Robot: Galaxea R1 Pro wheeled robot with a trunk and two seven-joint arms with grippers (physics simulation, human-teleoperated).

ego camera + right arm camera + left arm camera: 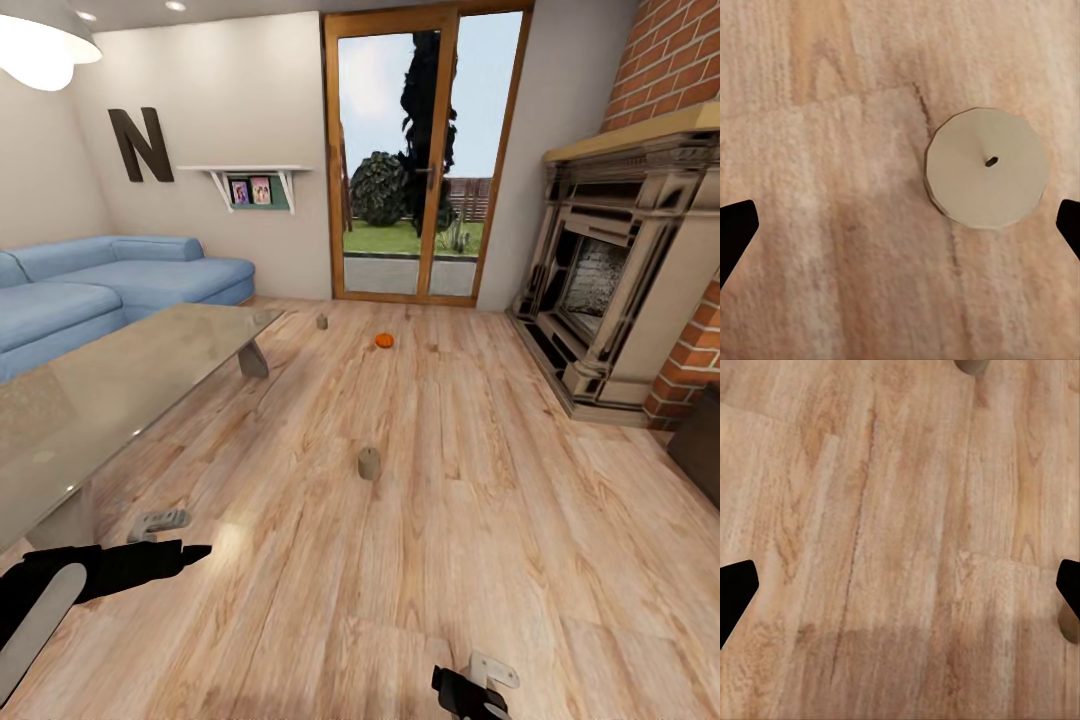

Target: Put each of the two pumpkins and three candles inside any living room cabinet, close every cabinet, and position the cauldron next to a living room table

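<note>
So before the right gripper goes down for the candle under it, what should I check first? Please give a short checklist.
1. Right gripper open: ok, the jaws stand wide apart.
2. Candle upright: ok, its round top and wick face the wrist camera.
3. Candle centred between the jaws: not ok, it sits nearer one side.
4. Floor around the candle free of other things: ok.
5. Height above the candle: cannot tell.
6. Left gripper empty: ok, open over bare floor.
</note>
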